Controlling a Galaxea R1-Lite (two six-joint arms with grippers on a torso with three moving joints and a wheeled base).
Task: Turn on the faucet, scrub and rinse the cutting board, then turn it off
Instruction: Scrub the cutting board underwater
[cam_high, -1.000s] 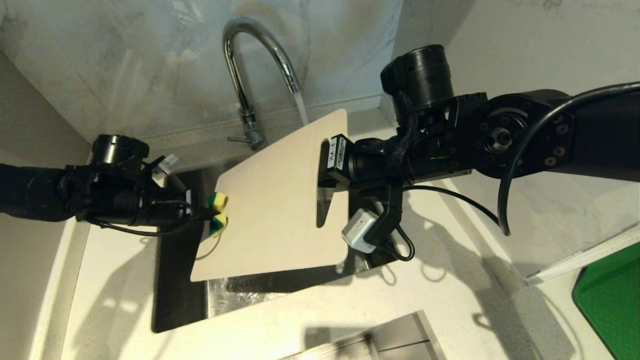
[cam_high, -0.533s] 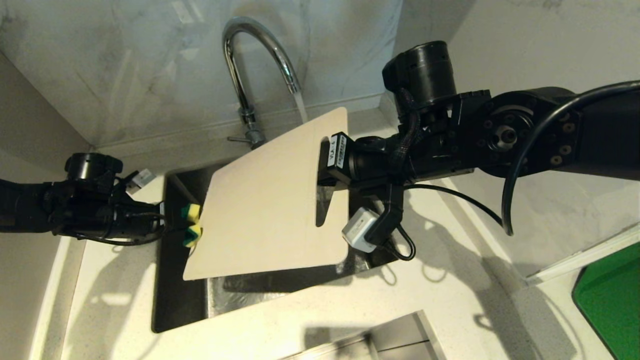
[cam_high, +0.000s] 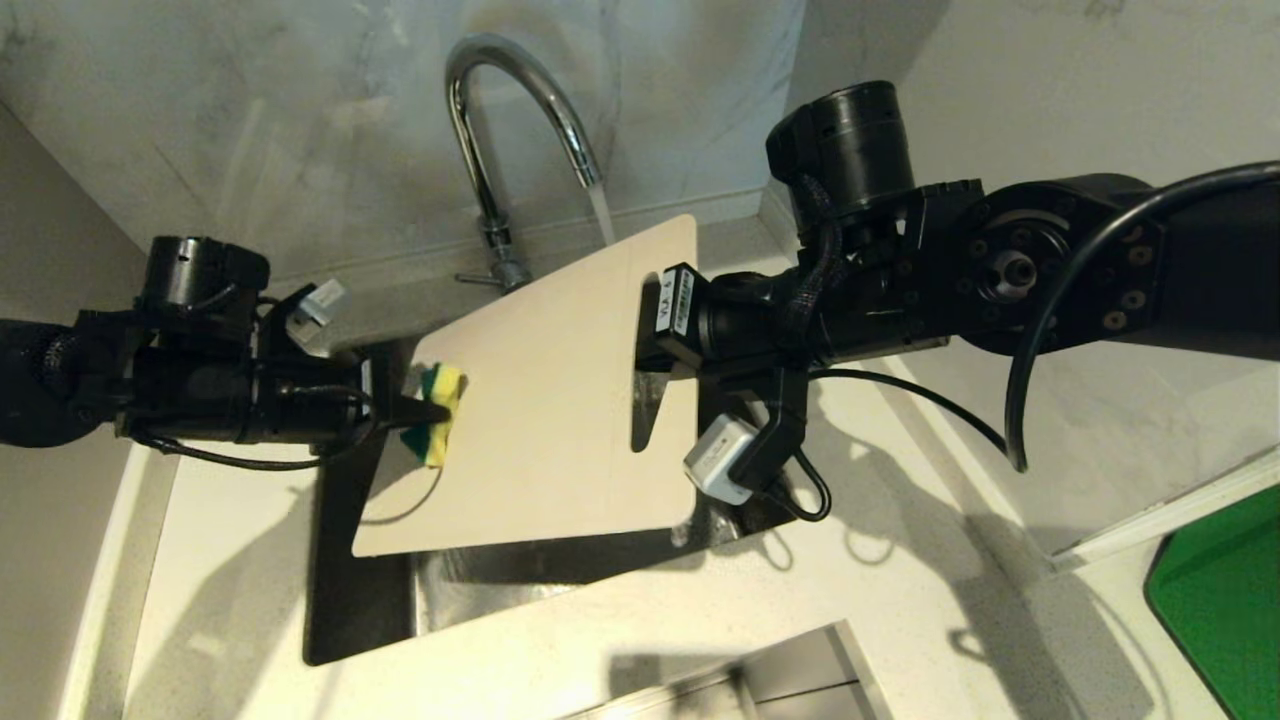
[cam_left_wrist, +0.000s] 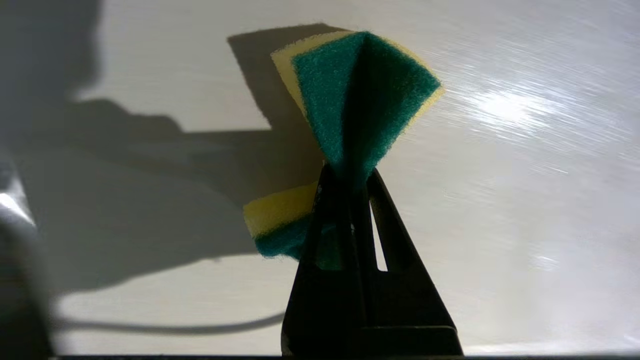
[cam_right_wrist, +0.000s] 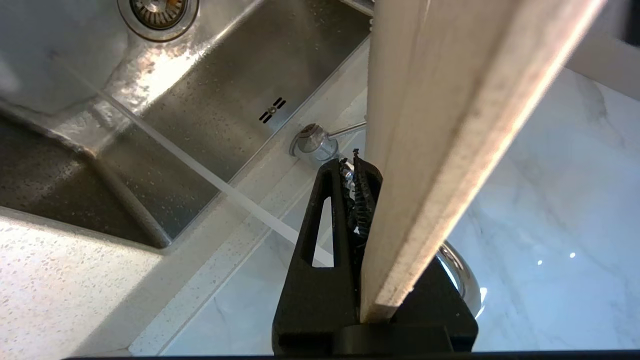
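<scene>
The chrome faucet (cam_high: 497, 140) runs, and its water stream (cam_high: 603, 215) falls just behind the far edge of the cream cutting board (cam_high: 540, 420). The board is held tilted over the sink (cam_high: 350, 600). My right gripper (cam_high: 652, 362) is shut on the board beside its slot handle. In the right wrist view the board's edge (cam_right_wrist: 450, 125) runs between the jaws of the right gripper (cam_right_wrist: 370, 170). My left gripper (cam_high: 425, 410) is shut on a yellow-green sponge (cam_high: 437, 420) and presses it on the board's left part. The left wrist view shows the pinched sponge (cam_left_wrist: 360, 95) against the board (cam_left_wrist: 500, 225).
The sink basin (cam_right_wrist: 200, 100) with its drain (cam_right_wrist: 157, 10) lies below the board. The faucet's base and thin lever (cam_right_wrist: 312, 142) stand on the rim behind it. White counter (cam_high: 900, 600) surrounds the sink. A bright green flat object (cam_high: 1220, 600) lies at the near right.
My left gripper drew the sponge leftward off the board's edge, then came back right onto the board's face. The board's near-left corner swung slightly left. The right arm held still.
</scene>
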